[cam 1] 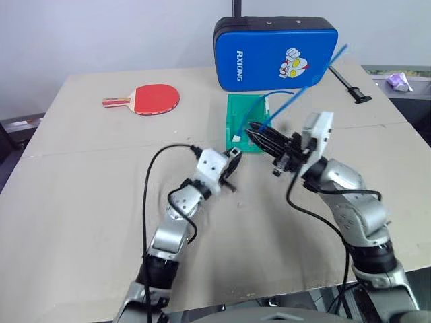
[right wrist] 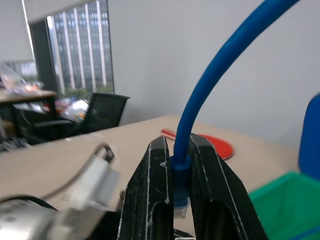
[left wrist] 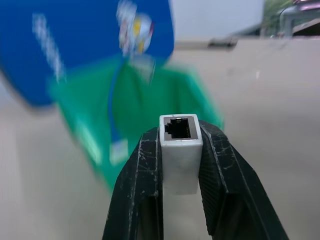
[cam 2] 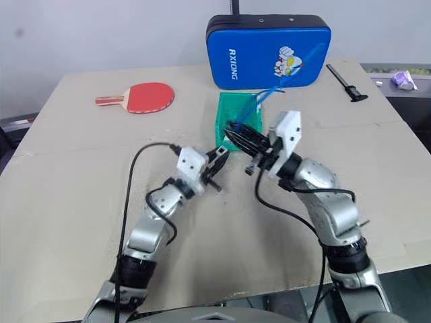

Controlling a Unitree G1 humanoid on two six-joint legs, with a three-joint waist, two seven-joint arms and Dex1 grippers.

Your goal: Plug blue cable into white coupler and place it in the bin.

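Left wrist view shows the left claw [left wrist: 181, 165] clamped on the white coupler [left wrist: 180, 150], socket facing the camera. Right claw [right wrist: 181, 195] pinches the blue cable [right wrist: 210, 85] just behind its plug.

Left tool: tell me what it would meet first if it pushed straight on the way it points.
Probably the small green plastic bin, which lies directly beyond the left tool and the tiny white rectangular coupler it clamps. The large blue padded case sits behind that. Depth is unclear, so the right tool could come first.

Blue cable [right wrist: 210, 75], white coupler [left wrist: 180, 150], green bin [cam 1: 244, 114], red paddle [cam 1: 155, 98], beige worktop [cam 1: 81, 202], blue case [cam 1: 269, 50] printed with a cartoon figure.
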